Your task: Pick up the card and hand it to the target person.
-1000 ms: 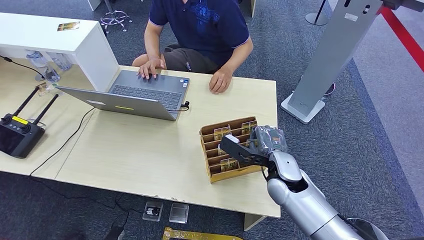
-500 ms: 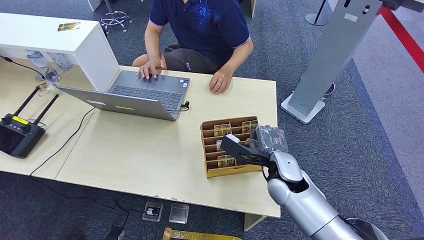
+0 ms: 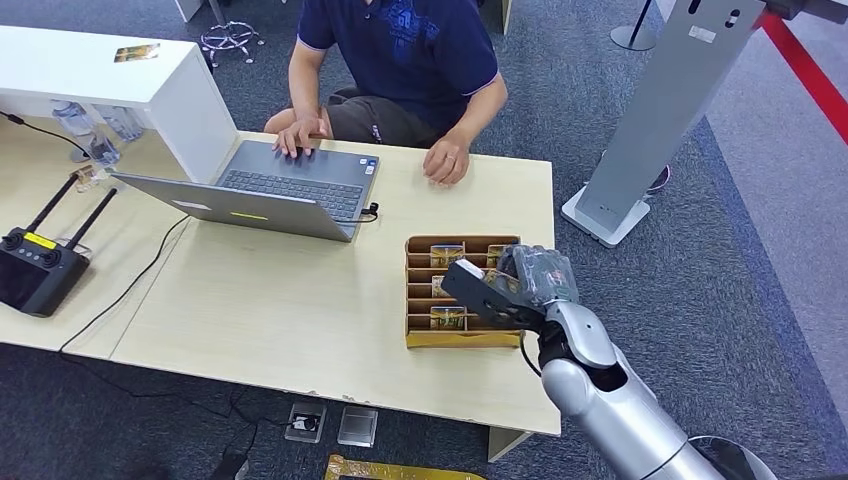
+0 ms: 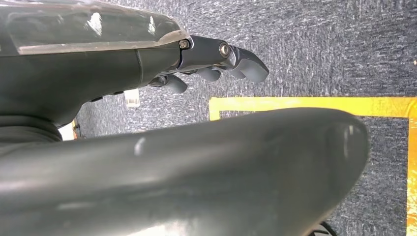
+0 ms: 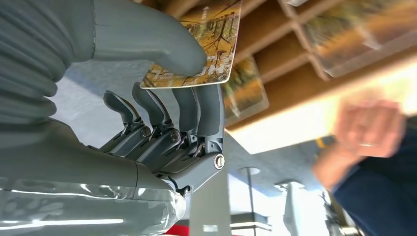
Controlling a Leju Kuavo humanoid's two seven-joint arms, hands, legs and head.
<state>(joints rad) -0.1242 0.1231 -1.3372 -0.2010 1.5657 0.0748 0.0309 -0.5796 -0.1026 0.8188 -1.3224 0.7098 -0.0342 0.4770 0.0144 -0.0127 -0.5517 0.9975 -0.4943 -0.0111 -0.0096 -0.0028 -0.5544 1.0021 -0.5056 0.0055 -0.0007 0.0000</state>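
You can see the card (image 5: 206, 44) pinched in the right hand (image 5: 162, 88): the thick grey thumb presses on its printed face and the darker fingers (image 5: 196, 105) back it from the other side. The card carries a yellow and brown picture and sits just off the slots of the wooden card holder (image 3: 462, 338). In the head view the right hand (image 3: 520, 280) hangs over the right end of that holder, partly hiding the card itself from you.

The holder lies flat on the counter (image 3: 300, 310), close to its near right corner, with several rows of slots; a few other cards (image 3: 447, 255) stand in them.

Beyond it, at the far edge of the counter, a person in a dark blue shirt (image 3: 410, 50) sits facing you. One of the person's hands (image 3: 445, 160) rests on the counter, the other (image 3: 300, 135) on the keyboard of an open laptop (image 3: 270, 190).

At the counter's left end you find a black controller with two antennas (image 3: 40, 265), and a white box-like stand (image 3: 130, 90) behind the laptop.

The left hand (image 4: 216, 61) hangs over grey carpet beside yellow floor tape (image 4: 314, 103), fingers loosely curled and holding nothing.
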